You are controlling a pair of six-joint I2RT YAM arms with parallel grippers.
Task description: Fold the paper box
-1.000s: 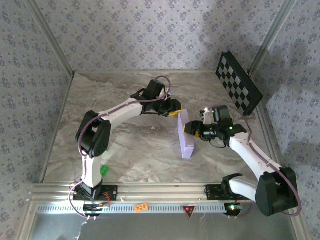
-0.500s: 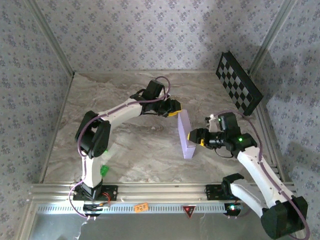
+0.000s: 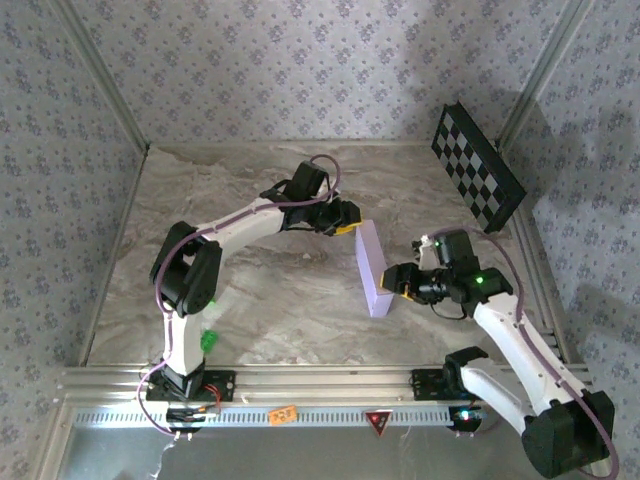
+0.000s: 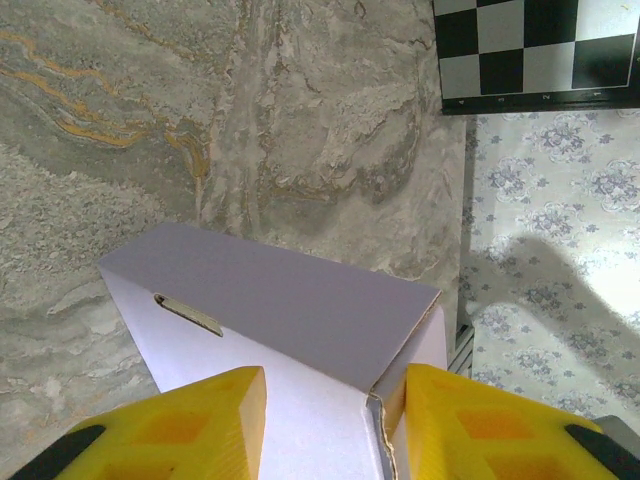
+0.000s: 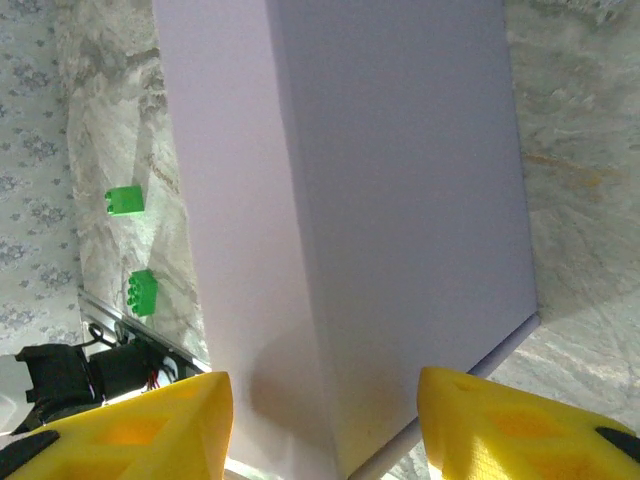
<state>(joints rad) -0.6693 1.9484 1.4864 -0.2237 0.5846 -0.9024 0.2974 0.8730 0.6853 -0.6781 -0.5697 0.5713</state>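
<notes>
The paper box stands on one narrow edge on the marble desk, a little right of the middle, its length running from the near side toward the far side; it is folded into a flat lavender slab; the left hand reaches in from the far left to the box's far upper end; in the left wrist view the left hand has a yellow finger on each side of the box, part open at the corner of that end; there the box shows a lavender face, a paler face with a small slot, and a seam at the corner between the fingers

The right hand sits just beside the box's right face, toward the near end; in the right wrist view the right hand has its yellow fingers spread fairly wide, with a corner of the box reaching down between them; I cannot tell whether either finger touches the cardboard, and the hand does not clamp it

The black-and-white checkerboard panel leans at the far right corner, well apart from the box, and its lower edge shows in the left wrist view; two green toy bricks lie on the desk beyond the box in the right wrist view, near the left arm's base; a metal rail runs along the near edge; patterned wallpaper covers the walls
</notes>
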